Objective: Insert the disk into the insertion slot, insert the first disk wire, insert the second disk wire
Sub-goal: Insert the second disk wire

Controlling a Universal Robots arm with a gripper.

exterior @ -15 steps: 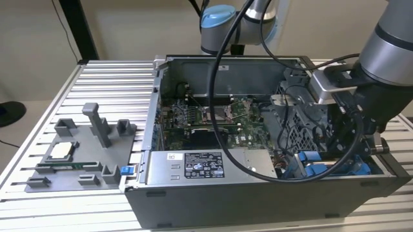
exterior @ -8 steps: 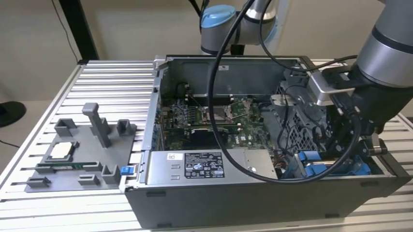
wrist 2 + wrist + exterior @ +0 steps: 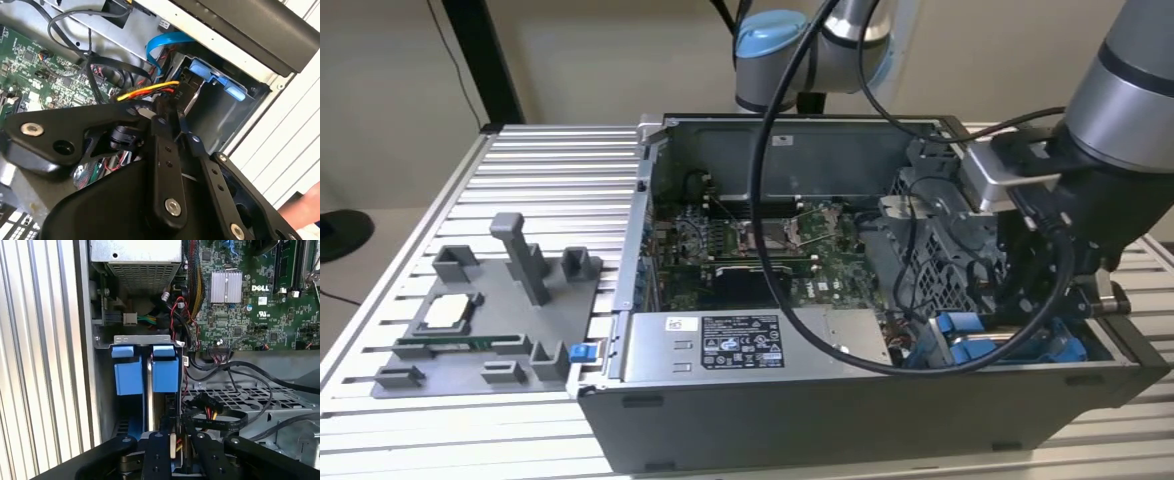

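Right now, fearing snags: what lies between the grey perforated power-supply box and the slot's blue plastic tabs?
In the first wrist view, a white plug on coloured wires lies between the grey power-supply box and the blue tabs.

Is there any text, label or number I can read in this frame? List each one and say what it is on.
White sticker on the grey power-supply box, exterior view: lines of print and symbols, too small to read.
Circuit board, first wrist view: a white printed logo and small white marks; the fine lettering is too small to read.
No other text can be made out.
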